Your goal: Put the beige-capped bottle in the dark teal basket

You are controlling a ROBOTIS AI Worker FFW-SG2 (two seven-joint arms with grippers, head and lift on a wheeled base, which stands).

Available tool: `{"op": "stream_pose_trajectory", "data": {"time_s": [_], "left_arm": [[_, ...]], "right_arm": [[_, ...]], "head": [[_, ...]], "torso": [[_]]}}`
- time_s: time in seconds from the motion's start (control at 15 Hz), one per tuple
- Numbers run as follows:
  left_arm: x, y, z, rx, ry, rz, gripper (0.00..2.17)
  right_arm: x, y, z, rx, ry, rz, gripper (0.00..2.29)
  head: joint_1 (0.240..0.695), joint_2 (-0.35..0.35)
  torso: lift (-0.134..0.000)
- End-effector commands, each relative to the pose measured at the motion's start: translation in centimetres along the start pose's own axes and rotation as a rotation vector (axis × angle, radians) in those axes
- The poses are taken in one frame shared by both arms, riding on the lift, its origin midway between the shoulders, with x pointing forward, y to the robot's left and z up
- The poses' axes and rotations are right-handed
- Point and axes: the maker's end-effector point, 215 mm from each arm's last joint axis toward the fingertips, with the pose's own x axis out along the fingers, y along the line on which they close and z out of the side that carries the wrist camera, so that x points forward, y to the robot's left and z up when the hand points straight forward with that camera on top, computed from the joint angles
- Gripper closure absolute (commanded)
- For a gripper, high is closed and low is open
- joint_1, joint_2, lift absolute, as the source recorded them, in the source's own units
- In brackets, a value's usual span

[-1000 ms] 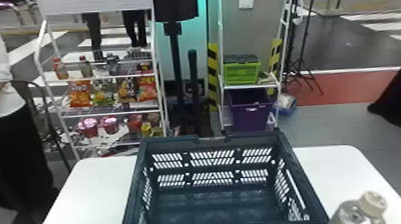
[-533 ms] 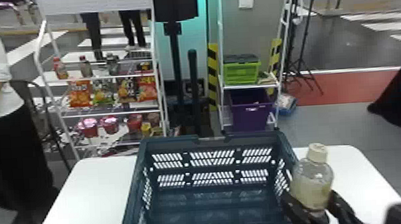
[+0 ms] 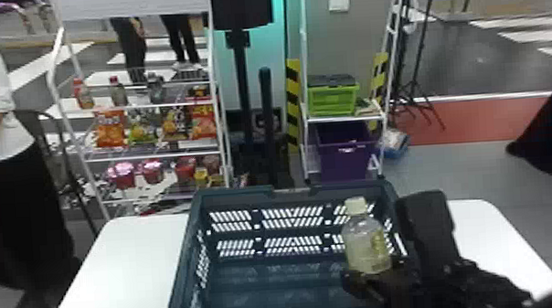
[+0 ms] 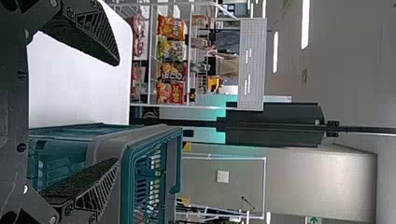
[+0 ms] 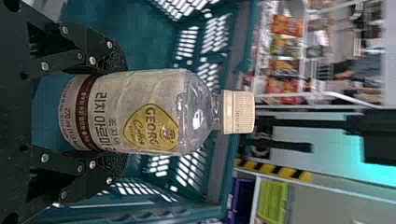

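My right gripper [image 3: 374, 275] is over the right part of the dark teal basket [image 3: 181, 262], shut on the lower part of the beige-capped bottle [image 3: 365, 246], which stands upright. In the right wrist view both fingers of the gripper [image 5: 105, 114] press the sides of the bottle [image 5: 149, 112], its cap free and the basket [image 5: 135, 28] behind it. Whether the bottle touches the basket floor I cannot tell. In the left wrist view my left gripper [image 4: 116, 112] has its fingers wide apart with nothing between them, near the basket [image 4: 152, 140].
The white table [image 3: 112, 266] shows on both sides of the basket. Behind it stand a snack shelf [image 3: 151, 156] at the left and a rack [image 3: 344, 117] with a green crate [image 3: 333, 98] and a purple bin [image 3: 346, 158].
The bottle has come from the table's right front, forward and leftward over the basket, held by my right gripper. The right arm has moved in from the right edge. The basket has kept its place.
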Motion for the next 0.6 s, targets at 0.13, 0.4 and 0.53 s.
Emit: {"op": "stream_pose_trajectory", "data": {"time_s": [0.13,0.4,0.53], "left_arm": [[0.3,0.0,-0.3,0.000,0.008,0.001,0.16],[0.1,0.1,-0.5,0.001,0.013,0.002,0.16],[0.1,0.1,-0.6,0.002,0.014,0.001,0.16]], "right_arm": [[3.1,1.6,3.3,-0.042,0.076,0.013,2.28],[6.8,3.3,3.6,-0.024,0.157,0.060,2.28],[8.1,3.2,2.0,-0.022,0.214,0.065,2.28]], "head": [[0.499,0.000],[0.499,0.000],[0.499,0.000]], "torso": [[0.000],[0.000],[0.000]]}}
